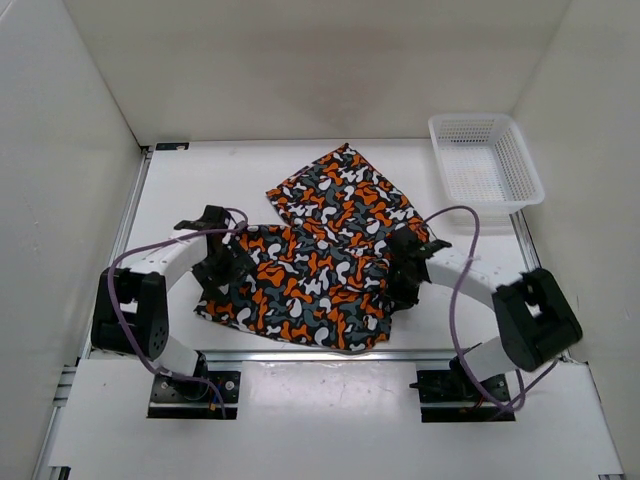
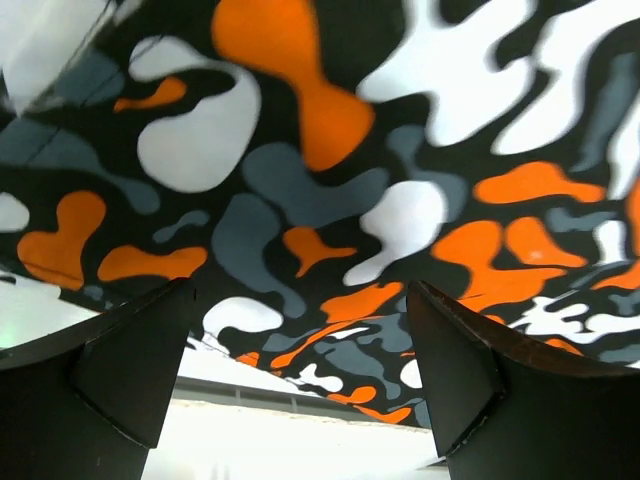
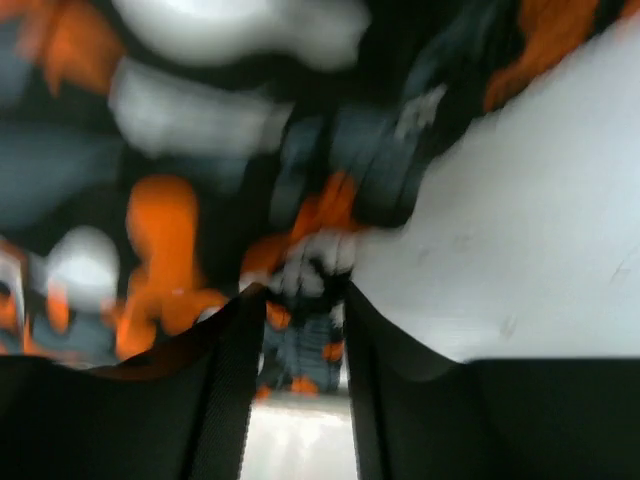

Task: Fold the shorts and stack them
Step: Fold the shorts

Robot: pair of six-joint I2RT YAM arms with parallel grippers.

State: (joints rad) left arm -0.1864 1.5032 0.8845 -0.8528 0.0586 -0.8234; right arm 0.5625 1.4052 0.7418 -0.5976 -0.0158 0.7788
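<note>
The shorts (image 1: 320,250), in an orange, black, grey and white blotchy print, lie spread across the middle of the table, one part reaching toward the back. My left gripper (image 1: 224,266) is at their left edge. In the left wrist view its jaws (image 2: 300,290) stand wide open, with the printed fabric (image 2: 300,180) just beyond the fingertips and nothing between them. My right gripper (image 1: 400,275) is at the shorts' right edge. In the blurred right wrist view its fingers (image 3: 303,295) stand close together with a bunched bit of fabric (image 3: 310,265) at their tips.
A white mesh basket (image 1: 530,165) stands at the back right corner of the table. White walls enclose the table on the left, back and right. Purple cables loop from both arms above the table near the shorts.
</note>
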